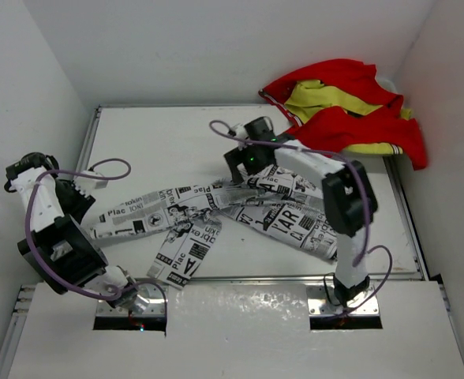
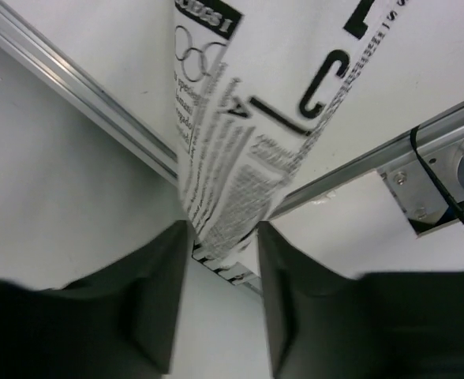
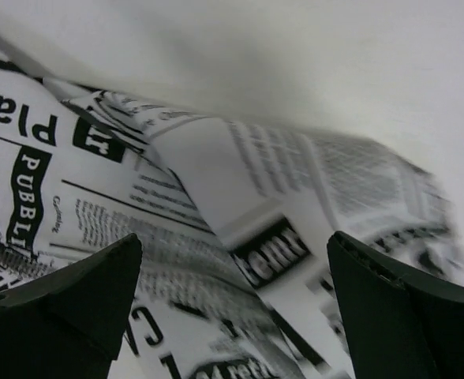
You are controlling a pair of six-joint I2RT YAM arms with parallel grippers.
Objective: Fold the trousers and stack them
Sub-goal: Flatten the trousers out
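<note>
The trousers (image 1: 240,207), white with black newspaper print, lie spread and crumpled across the middle of the table. One leg runs left and another reaches the near edge. My left gripper (image 1: 87,203) is at the end of the left leg. In the left wrist view its jaws (image 2: 224,237) are partly open around the bunched leg end (image 2: 232,181). My right gripper (image 1: 241,164) hovers over the upper middle of the trousers. In the right wrist view it is wide open (image 3: 236,268) with printed cloth (image 3: 216,197) below and nothing between the fingers.
A red and yellow garment (image 1: 344,110) lies heaped in the back right corner. White walls close in the table on three sides. Metal rails (image 2: 82,91) run along the table's edges, and the left arm's base mount (image 2: 445,185) sits by the near rail.
</note>
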